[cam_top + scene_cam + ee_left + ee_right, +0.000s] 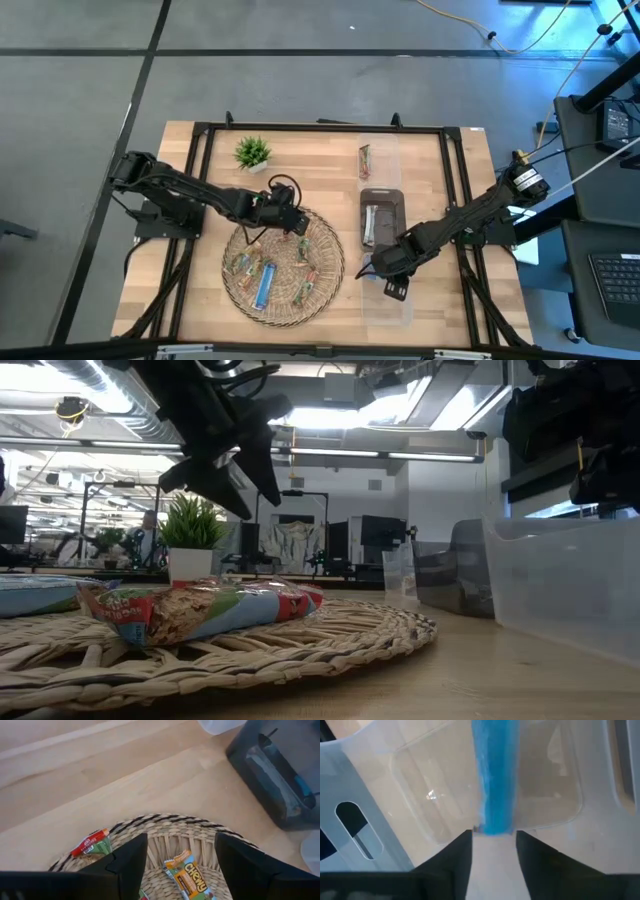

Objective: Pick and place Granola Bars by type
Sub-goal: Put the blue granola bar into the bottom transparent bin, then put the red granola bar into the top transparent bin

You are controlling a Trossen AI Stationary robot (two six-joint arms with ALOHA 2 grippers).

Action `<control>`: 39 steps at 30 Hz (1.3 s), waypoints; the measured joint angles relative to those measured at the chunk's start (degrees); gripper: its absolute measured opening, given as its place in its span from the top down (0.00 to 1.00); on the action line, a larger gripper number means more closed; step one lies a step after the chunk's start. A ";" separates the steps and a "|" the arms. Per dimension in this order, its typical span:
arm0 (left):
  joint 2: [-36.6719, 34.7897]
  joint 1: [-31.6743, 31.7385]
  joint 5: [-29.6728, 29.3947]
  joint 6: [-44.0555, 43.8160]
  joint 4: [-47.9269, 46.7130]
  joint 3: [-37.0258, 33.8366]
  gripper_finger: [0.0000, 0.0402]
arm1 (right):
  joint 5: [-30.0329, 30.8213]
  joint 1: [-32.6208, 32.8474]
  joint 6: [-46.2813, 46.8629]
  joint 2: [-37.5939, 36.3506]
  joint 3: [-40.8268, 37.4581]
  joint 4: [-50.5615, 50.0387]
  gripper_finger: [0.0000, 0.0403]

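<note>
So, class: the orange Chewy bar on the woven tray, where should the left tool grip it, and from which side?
Grip the Chewy bar across its narrow middle, from straight above: it lies flat on the woven tray, long edges exposed, and the open left tool hovers over it.

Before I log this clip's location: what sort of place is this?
Probably a robotics lab or workshop. Exposed ducts and strip lights run overhead, desks with equipment fill the room behind, and cables trail over the grey floor beside the framed wooden table.
</note>
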 joint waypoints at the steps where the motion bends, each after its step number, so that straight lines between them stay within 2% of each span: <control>1: 0.00 0.18 0.12 -0.23 -0.24 0.00 0.42 | 0.00 0.00 0.06 0.00 0.00 0.00 0.57; 5: 0.00 1.14 0.20 -0.39 -1.78 0.00 0.38 | -0.11 0.00 0.12 0.00 0.00 0.00 0.48; 10: 0.00 2.33 0.97 -2.76 -6.52 0.00 0.31 | 1.11 0.02 -0.01 -0.32 2.92 -2.18 0.43; 14: 0.00 3.09 3.33 -6.43 -8.82 -0.94 0.28 | 5.17 0.27 -1.60 -2.00 7.21 -6.37 0.42; 20: 0.00 3.50 5.07 -11.54 -8.69 -3.70 0.27 | 14.63 1.02 -3.96 -6.46 12.04 -13.23 0.42; 25: 0.62 3.48 5.68 -12.37 -6.48 -3.96 0.28 | 20.38 1.00 -4.71 -10.23 12.33 -14.65 0.42; 30: 4.41 3.50 6.03 -12.31 -2.51 -3.98 0.28 | 25.37 0.92 -5.02 -12.11 12.33 -15.85 0.42; 39: 11.53 3.74 8.45 -17.96 -3.30 -3.86 0.28 | 25.77 0.52 -10.71 -11.89 12.33 -16.22 0.42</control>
